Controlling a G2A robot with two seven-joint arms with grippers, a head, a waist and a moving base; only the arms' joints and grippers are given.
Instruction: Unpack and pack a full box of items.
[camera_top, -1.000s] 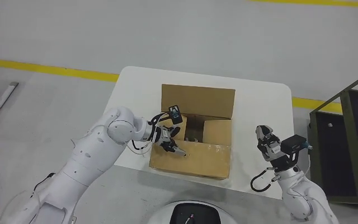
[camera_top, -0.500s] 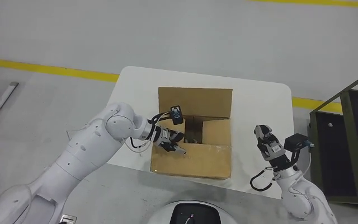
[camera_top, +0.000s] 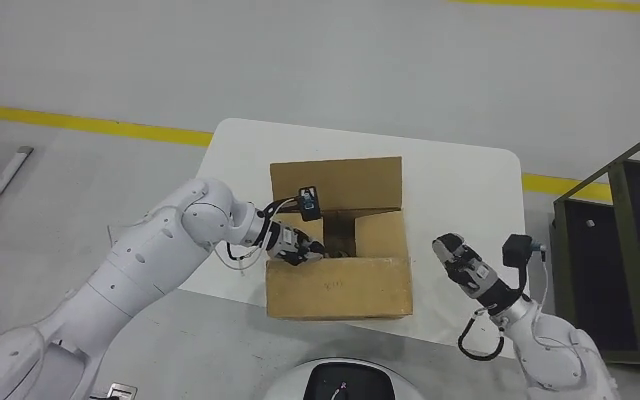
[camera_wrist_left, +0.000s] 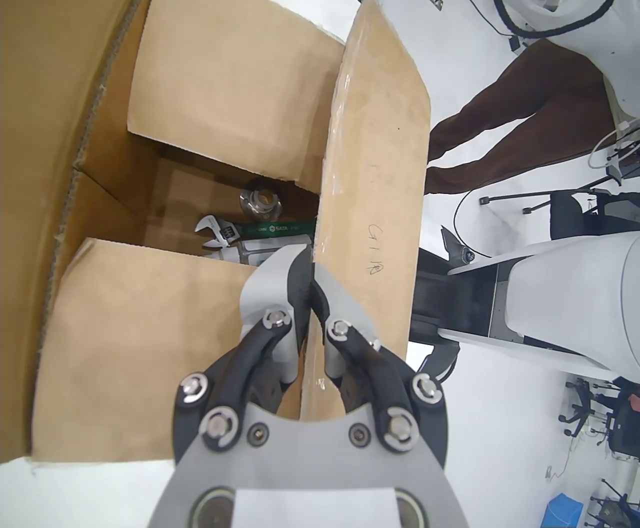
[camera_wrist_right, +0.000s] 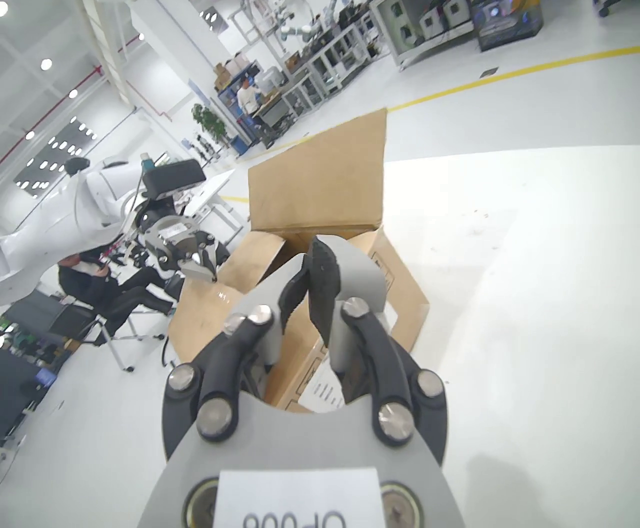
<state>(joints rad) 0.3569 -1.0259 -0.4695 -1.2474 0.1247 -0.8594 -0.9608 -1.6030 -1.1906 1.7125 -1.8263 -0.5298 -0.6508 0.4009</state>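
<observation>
- top view puts the box (camera_top: 340, 290) mid-table (camera_top: 460, 190), close to the near edge and open at the top.
- the left gripper (camera_wrist_left: 311, 280) is clamped on the rim of the near flap (camera_wrist_left: 370, 200), one finger on each face.
- by my reckoning the step is folding that flap outward to reach the contents. it should swing about its crease rather than be pulled, or the whole box slides toward the near edge.
- the right gripper (camera_wrist_right: 312, 270) hangs off the box's right side above the table's right part, pads slightly apart and opening, with nothing between them. it looks well placed to steady that wall.
- count: one box; four flaps, with the far flap (camera_top: 335, 185) upright, two short flaps (camera_wrist_left: 215, 90) leaning inward and the near one pinched.
- inside i can make out one wrench (camera_wrist_left: 220, 231), one round metal fitting (camera_wrist_left: 259, 199) and something pale that is half hidden.
</observation>
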